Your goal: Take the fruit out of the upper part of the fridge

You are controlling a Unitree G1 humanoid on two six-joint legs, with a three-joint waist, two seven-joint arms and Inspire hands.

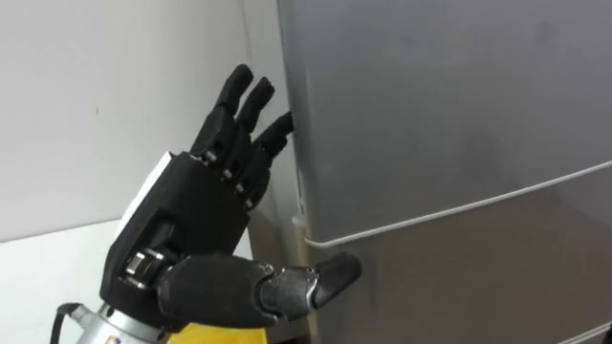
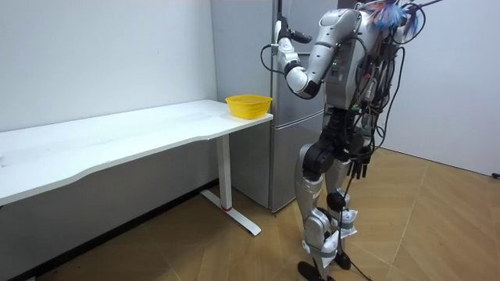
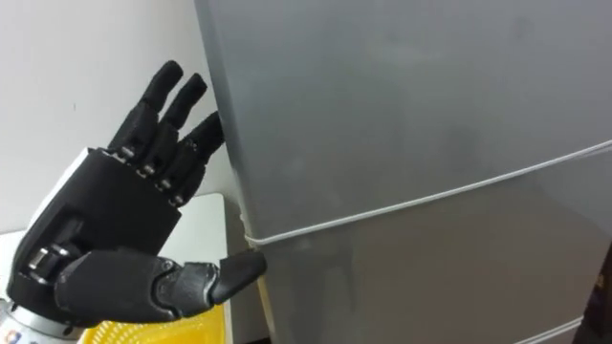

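The robot stands upright on the wooden floor [image 2: 437, 226] facing a grey fridge [image 2: 262, 133], just beside the end of a white table [image 2: 117, 140] that runs along the wall [image 1: 115, 96]. The upper fridge door [image 1: 449, 115] is closed, so whatever the compartment contains is hidden; a pale seam [image 1: 459, 205] separates it from the lower door [image 1: 478, 287]. The left hand [image 1: 191, 229] is raised at the upper door's left edge, seen from its thumb side, with its fingers [image 1: 251, 105] straight and close together, pointing up, one fingertip reaching the door's edge; whether it touches it cannot be told. The thumb [image 1: 320, 279] is stretched out sideways, its tip in front of the door's lower left corner near the seam. The hand has hold of nothing. A yellow bowl [image 2: 248, 105] sits on the table end nearest the fridge, below the raised hand in the eye views.
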